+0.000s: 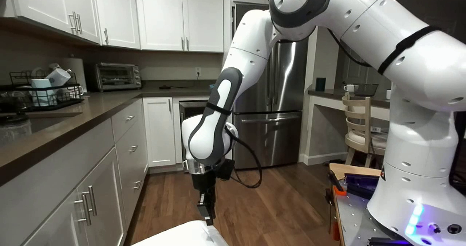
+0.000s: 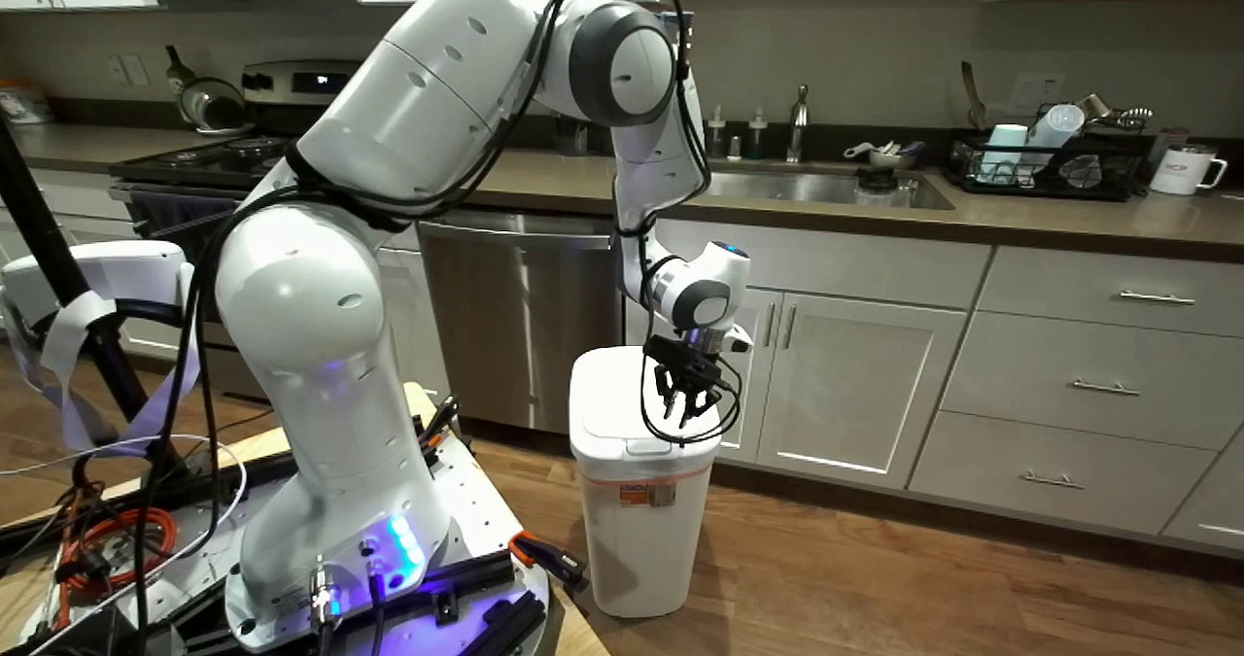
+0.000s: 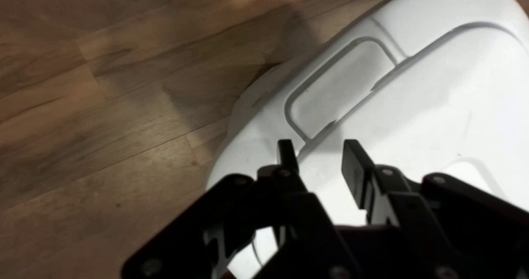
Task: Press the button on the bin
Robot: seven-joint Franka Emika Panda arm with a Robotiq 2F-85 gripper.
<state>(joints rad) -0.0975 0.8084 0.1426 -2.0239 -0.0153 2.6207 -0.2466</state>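
Wrist view: hand (image 3: 319, 155) hides pt. of bin (image 3: 413, 109).

Dim light, glare on refrigerator (image 1: 269, 136), shadowed floor (image 3: 140, 109), wrist view perhaps soft

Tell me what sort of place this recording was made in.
A kitchen, probably in a home, judging by the stove, the sink and the large metal-fronted refrigerator.

From afar I look into a kitchen. I see a sink (image 2: 768, 186), stove (image 2: 228, 156), steel refrigerator (image 1: 287, 89) and white cabinets (image 1: 160, 18).
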